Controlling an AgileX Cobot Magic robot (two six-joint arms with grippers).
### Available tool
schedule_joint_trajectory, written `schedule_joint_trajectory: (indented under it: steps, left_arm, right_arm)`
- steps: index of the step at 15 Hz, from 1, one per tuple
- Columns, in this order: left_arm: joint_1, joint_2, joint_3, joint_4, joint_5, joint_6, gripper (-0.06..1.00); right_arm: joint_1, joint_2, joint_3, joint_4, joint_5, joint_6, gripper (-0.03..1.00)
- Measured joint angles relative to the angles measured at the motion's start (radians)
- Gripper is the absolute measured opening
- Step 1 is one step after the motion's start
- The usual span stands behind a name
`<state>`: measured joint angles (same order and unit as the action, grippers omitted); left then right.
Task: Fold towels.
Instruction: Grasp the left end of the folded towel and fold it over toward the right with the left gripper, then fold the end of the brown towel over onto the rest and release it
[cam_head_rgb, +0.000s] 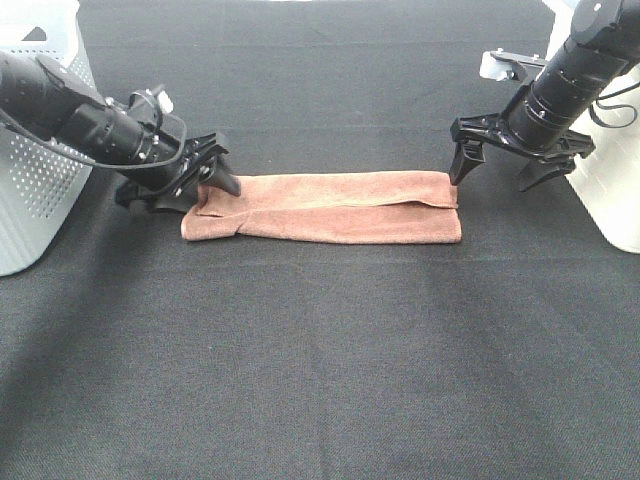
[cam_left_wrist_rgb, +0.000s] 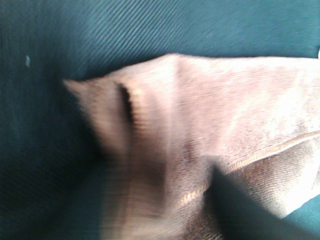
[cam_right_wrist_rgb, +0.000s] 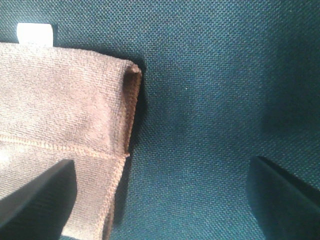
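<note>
Towel (cam_head_rgb: 330, 207) fuzzy matt microfibre cloth; table cover (cam_head_rgb: 320, 350) coarse woven matt fabric; basket (cam_head_rgb: 40, 210) perforated white plastic

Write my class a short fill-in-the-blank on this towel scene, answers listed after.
The towel lies ____ into a long strip. The right gripper has its jaws ____. In the high view, the left gripper is at the towel's ____ end. A small white ____ sticks out from the towel's edge. Answers: folded, open, left, tag.
</note>
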<state>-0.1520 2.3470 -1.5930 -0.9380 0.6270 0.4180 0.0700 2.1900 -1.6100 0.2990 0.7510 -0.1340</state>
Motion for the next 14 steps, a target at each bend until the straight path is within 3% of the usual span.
schedule_joint_trajectory:
  steps: [2,3,5,10,12,14]
  left_arm:
    - [0.0,0.005,-0.019,0.026,0.008,-0.007,0.07]
    - [0.0,0.002,-0.033,0.039,0.019,-0.007,0.03]
    - [0.0,-0.011,-0.086,0.114,0.07,-0.054,0.03]
    - [0.0,-0.142,-0.245,0.528,0.262,-0.384,0.03]
    - [0.0,-0.153,-0.283,0.561,0.309,-0.418,0.03]
    - [-0.017,-0.156,-0.354,0.53,0.4,-0.434,0.03]
  right_arm:
    - [0.0,0.0,0.0,0.0,-0.001,0.0,0.86]
    - [0.0,0.0,0.0,0.0,-0.001,0.0,0.86]
    - [0.0,0.0,0.0,0.0,-0.002,0.0,0.86]
    - [0.0,0.0,0.0,-0.008,-0.001,0.0,0.86]
    - [0.0,0.0,0.0,-0.008,0.0,0.0,0.86]
    - [0.0,0.0,0.0,-0.008,0.001,0.0,0.86]
